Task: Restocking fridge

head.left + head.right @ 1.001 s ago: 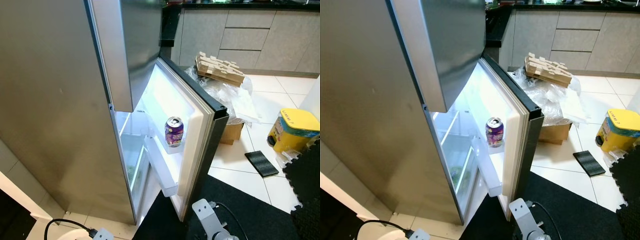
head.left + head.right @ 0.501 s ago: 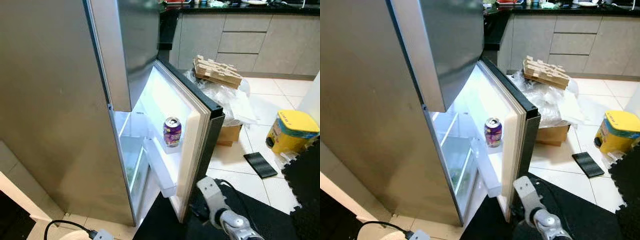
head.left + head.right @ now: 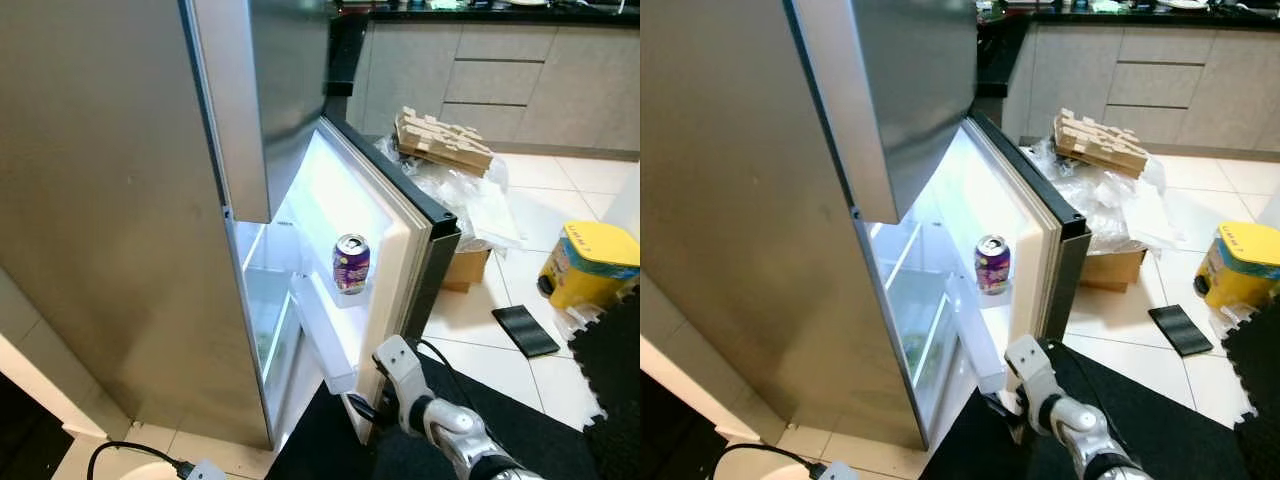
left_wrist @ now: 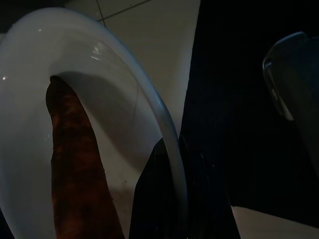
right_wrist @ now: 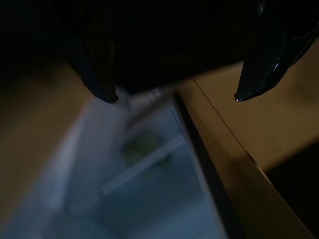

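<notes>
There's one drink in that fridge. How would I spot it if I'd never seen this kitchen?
Find the tall steel fridge with its lower door swung open. On the door's white inner shelf stands a purple can, upright, silver top, the only item on that shelf.

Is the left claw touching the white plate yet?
Touching. In the left wrist view the left claw straddles the white plate's rim, one dark finger lying against the inside.
</notes>
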### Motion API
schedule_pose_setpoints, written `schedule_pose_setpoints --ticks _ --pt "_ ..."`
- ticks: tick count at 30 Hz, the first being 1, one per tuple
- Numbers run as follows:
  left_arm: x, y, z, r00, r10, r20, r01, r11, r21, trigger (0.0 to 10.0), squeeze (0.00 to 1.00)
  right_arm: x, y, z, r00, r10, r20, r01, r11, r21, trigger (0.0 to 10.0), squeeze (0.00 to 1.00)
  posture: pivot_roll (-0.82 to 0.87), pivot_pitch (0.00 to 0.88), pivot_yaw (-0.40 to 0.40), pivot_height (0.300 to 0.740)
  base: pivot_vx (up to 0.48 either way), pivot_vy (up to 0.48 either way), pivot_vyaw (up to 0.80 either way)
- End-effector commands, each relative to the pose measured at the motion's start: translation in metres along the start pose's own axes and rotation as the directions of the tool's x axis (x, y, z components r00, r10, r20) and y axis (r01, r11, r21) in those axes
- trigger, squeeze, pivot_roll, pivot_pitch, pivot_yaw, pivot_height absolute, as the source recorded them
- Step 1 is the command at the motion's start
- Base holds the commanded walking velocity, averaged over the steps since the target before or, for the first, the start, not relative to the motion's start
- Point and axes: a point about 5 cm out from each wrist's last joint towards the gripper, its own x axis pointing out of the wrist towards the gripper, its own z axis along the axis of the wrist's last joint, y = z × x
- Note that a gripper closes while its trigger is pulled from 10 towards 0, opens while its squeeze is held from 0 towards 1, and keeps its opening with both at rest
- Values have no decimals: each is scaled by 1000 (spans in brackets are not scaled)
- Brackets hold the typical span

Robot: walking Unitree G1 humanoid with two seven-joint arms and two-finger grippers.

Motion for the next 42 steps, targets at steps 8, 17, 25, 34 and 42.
schedule_pose_setpoints --ticks 8,17,25,34,42 --pt "0 0 -1 1000 3 -1 -3 1000 -2 10000 0 11 -16 39 992 -69 107 77 994 -72 10000 0 -130 0 27 740 0 0 0" --pt "-1 -1 -7 1000 3 -14 -3 1000 -6 10000 0 14 -29 64 979 -135 151 152 983 -107 10000 0 -119 0 20 740 0 0 0" --pt "-1 -2 -8 1000 1 -16 -1 1000 -10 10000 0 13 -42 79 960 -214 183 240 961 -135 10000 0 -111 0 16 740 0 0 0" --pt "-1 -2 -8 1000 1 -15 -1 1000 -6 10000 0 -5 -71 84 912 -362 195 392 909 -144 10000 0 -117 0 20 740 0 0 0" --pt "-1 -1 -7 1000 1 -12 -1 1000 1 10000 0 -19 -88 83 867 -463 185 490 859 -147 10000 0 -122 0 23 740 0 0 0"
